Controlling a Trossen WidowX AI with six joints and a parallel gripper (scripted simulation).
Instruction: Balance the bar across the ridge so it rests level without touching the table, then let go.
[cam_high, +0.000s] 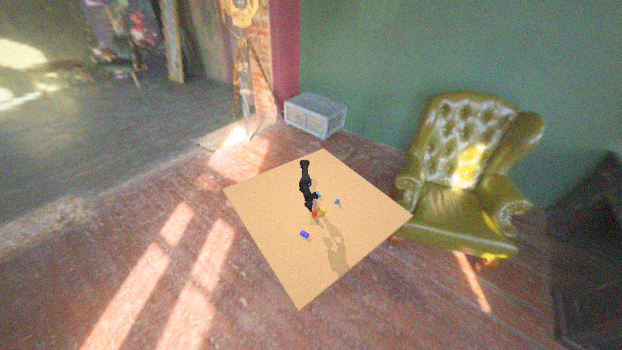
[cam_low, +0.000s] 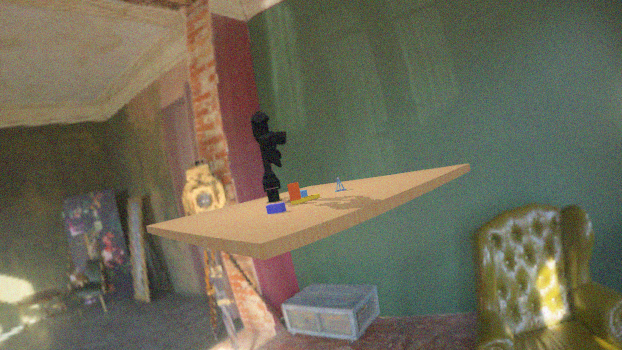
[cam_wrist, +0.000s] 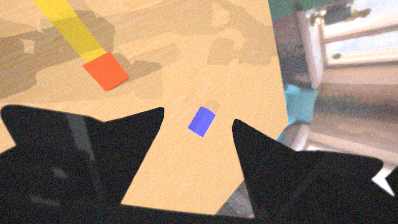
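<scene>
A yellow bar (cam_high: 321, 212) (cam_low: 306, 199) (cam_wrist: 70, 31) lies low on the table. An orange-red block (cam_high: 314, 213) (cam_low: 294, 192) (cam_wrist: 106, 71) stands upright at one end of it; whether they touch is unclear. A small blue peaked piece (cam_high: 337, 201) (cam_low: 340, 185) stands apart on the table; it is the most ridge-like shape in view, but too small to make out well. My gripper (cam_high: 313, 202) (cam_low: 281, 151) (cam_wrist: 199, 117) is open and empty, well above the table. The peaked piece is out of the wrist view.
A dark blue block (cam_high: 304, 234) (cam_low: 275, 208) (cam_wrist: 202, 121) lies on the table (cam_high: 280, 200) (cam_low: 210, 232) (cam_wrist: 175, 165), seen between the fingertips in the wrist view. A light blue block (cam_high: 318, 193) (cam_low: 304, 193) is near the arm, behind the bar in the exterior view.
</scene>
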